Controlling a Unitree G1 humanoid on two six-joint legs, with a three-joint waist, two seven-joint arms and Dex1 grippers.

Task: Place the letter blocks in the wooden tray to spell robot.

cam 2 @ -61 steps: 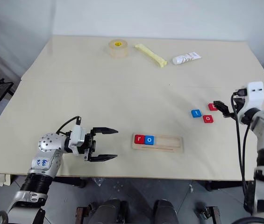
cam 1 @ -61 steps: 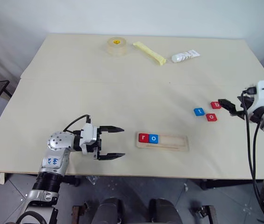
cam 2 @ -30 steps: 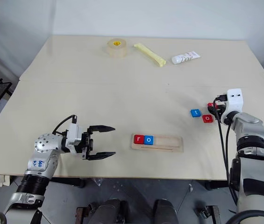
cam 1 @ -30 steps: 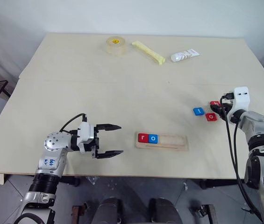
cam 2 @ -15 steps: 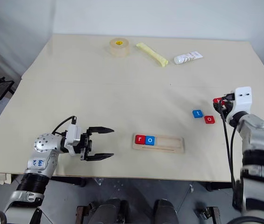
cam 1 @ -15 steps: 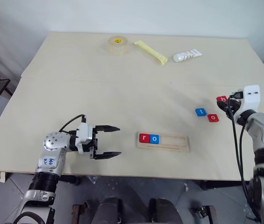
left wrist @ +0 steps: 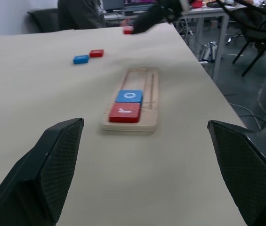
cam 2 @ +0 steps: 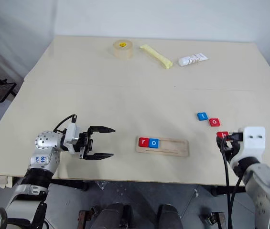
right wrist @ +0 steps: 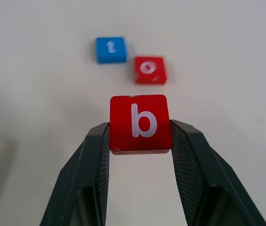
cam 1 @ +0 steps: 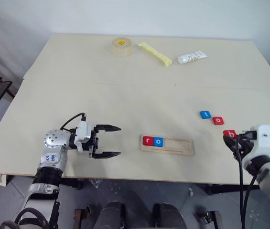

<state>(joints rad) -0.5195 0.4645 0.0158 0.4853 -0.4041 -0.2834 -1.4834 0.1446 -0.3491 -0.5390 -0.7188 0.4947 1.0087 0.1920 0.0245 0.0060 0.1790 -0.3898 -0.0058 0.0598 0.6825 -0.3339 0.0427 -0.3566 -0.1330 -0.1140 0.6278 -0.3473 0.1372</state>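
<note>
Right gripper [right wrist: 140,136] is pulling back from t [right wrist: 110,49] and o [right wrist: 149,69], clamping b [right wrist: 140,123]; tray [cam 1: 167,145] is holding 2 tiles [cam 1: 153,141]; left gripper [cam 1: 110,140] is gaping wide.

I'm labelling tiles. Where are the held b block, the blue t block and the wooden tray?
b block [right wrist: 140,123], right wrist view, its red face.
blue t block [right wrist: 110,49], right wrist view, top face.
wooden tray [cam 1: 178,145], left eye view, bare slot.

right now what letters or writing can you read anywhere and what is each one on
"b": red block held in the right hand.
"t": blue block on the table.
"o": red block beside it.
"r": red block in the wooden tray.
"o": blue block next to it.
White tube: print too small to read.
</note>
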